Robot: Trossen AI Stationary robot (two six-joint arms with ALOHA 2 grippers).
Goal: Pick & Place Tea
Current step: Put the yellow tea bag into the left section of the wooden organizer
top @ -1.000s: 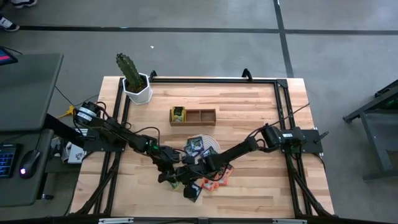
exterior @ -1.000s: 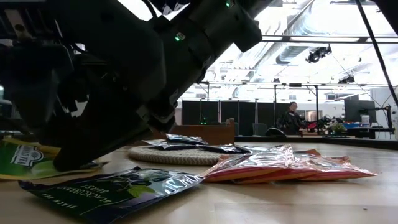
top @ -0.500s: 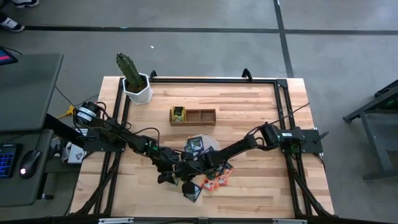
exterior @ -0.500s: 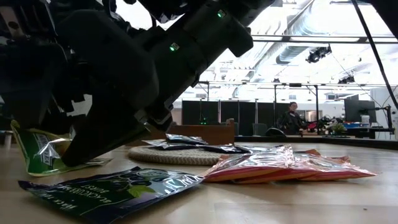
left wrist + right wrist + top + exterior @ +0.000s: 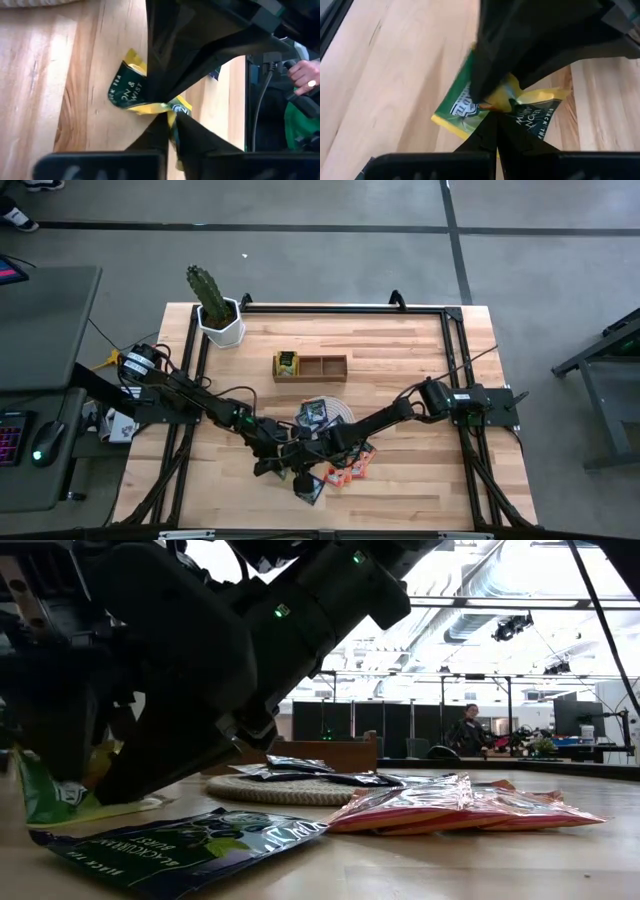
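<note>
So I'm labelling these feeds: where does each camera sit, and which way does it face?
High: overhead, straight down on the table; both arms meet mid-table.
Low: table height, facing the room; dark arms overhead, blue-black sachet in front.
Left wrist: on the left arm, its left hand pinching the yellow-green sachet.
Right wrist: on the right arm, its right hand pinching it too.
Both wrist views share that sachet.

Grey concrete floor, dark desk, bright ceiling lights beyond.

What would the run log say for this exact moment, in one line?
left gripper: shut on yellow-green sachet | right gripper: shut, meeting same sachet | sachet: crumpled, tilted up
</note>
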